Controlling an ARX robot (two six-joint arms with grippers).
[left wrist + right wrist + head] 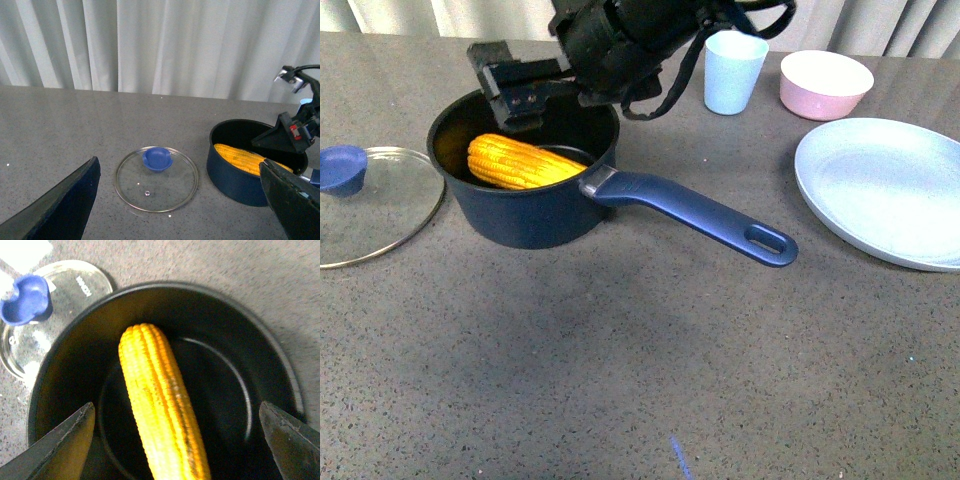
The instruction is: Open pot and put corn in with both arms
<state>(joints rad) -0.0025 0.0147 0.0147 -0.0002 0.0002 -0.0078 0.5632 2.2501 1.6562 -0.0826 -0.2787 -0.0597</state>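
- Front view: my right jaws hang over the far rim of the dark blue long-handled saucepan — the bumpy yellow-orange corn cob lies inside. The blue-knobbed glass lid rests on the grey counter beside it, leaving the mouth free.
- Left wrist view: my left jaws stand wide apart, empty, near the lid.
- Right wrist view: my right jaws are spread, gripping nothing — the cob lies below, untouched.
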